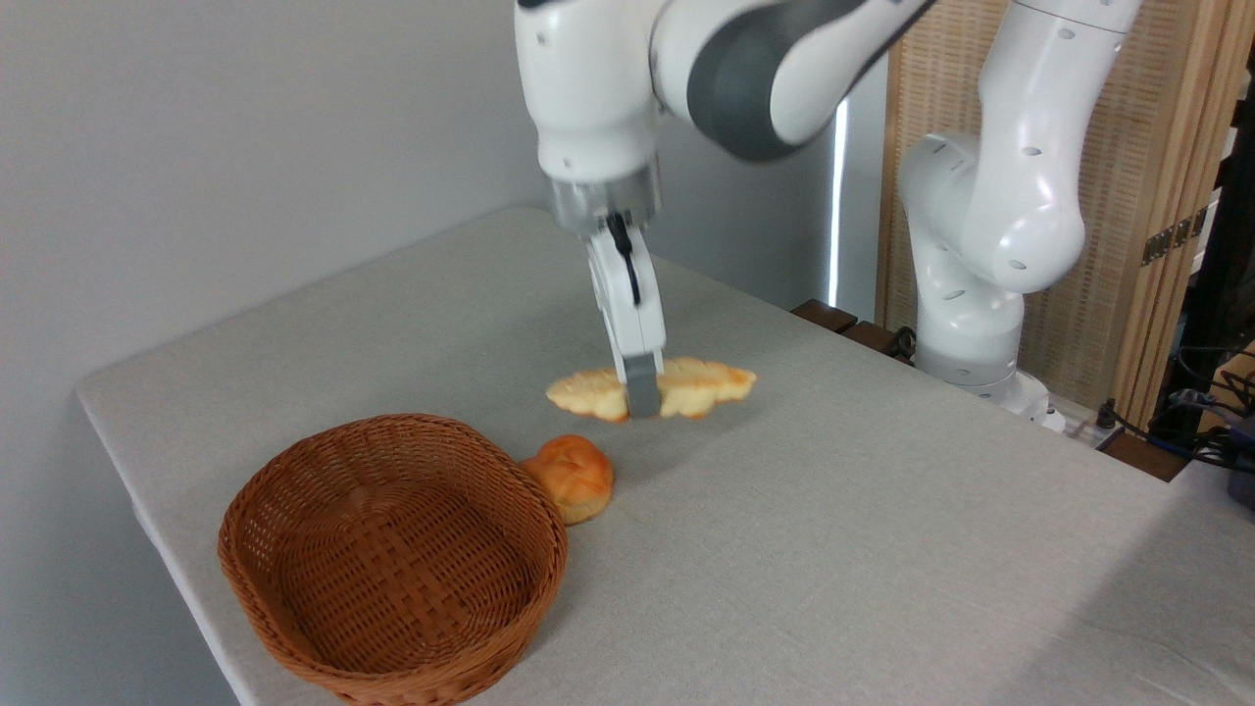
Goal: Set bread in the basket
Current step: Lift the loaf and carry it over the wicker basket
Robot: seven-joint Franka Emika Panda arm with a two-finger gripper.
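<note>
Hand: the hand (642, 397) is closed around the middle of the bread (655, 389)
Bread: lifted above the bench (882, 510); not over the basket (392, 559)
Left: carry over; release inside

1. Soft, even daylight is filling the scene — little is looking dim or harshly lit.
2. A bright vertical strip (840, 196) at upper centre-right is glowing almost white, blowing out to pure glare.
3. Glossy highlights are running along the white arm (1020, 176) in the upper right.
4. A faint, diffuse shadow is lying on the table (882, 549) beneath the bread (686, 387), spreading towards lower centre.
5. The basket (392, 569) is showing a darker interior at lower left, with a soft shadow on its right side.
6. The bread's edges and the gripper (642, 392) are looking slightly smeared — mild motion blur.
7. The far right edge is falling dark, its cables reading murky.
</note>
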